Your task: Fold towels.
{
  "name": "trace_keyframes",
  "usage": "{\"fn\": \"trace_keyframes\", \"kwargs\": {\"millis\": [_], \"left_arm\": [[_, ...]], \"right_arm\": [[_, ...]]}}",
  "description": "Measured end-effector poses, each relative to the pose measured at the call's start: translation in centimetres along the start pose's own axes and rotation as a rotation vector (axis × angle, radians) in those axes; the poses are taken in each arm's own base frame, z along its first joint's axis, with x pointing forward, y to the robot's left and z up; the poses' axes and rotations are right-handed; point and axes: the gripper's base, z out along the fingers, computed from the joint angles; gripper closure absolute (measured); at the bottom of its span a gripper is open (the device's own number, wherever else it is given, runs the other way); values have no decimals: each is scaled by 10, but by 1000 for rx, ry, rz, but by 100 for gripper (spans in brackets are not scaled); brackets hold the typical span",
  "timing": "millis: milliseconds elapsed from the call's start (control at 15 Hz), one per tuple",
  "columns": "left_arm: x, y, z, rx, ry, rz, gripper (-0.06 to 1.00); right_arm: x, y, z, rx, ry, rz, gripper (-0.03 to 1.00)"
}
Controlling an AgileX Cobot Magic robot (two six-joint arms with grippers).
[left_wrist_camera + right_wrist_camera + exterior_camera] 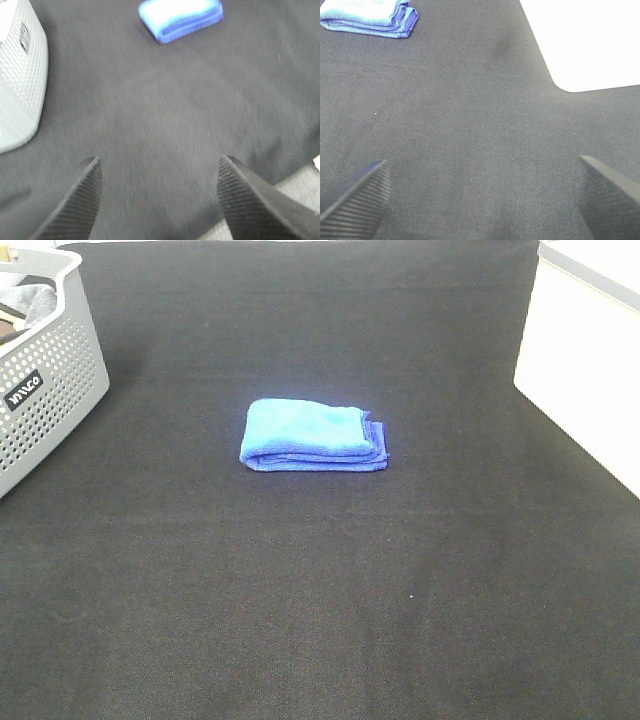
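A blue towel lies folded into a small thick rectangle in the middle of the black cloth-covered table. It also shows in the left wrist view and in the right wrist view. Neither arm shows in the exterior high view. My left gripper is open and empty, well back from the towel above the cloth. My right gripper is wide open and empty, also well away from the towel.
A grey perforated basket with light grey cloth inside stands at the far left; it also shows in the left wrist view. A white box stands at the right edge, and in the right wrist view.
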Motion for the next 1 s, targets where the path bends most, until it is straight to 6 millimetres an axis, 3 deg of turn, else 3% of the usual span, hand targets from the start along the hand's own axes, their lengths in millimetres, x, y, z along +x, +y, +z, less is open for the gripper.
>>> {"fn": "trace_keyframes", "kwargs": {"millis": [667, 1000], "left_arm": [[-1, 1, 3, -4, -29, -7, 31], [-3, 0, 6, -174, -20, -95, 31]], "right_arm": [[0, 0, 0, 1, 0, 0, 4], [0, -1, 0, 63, 0, 40, 4]]}}
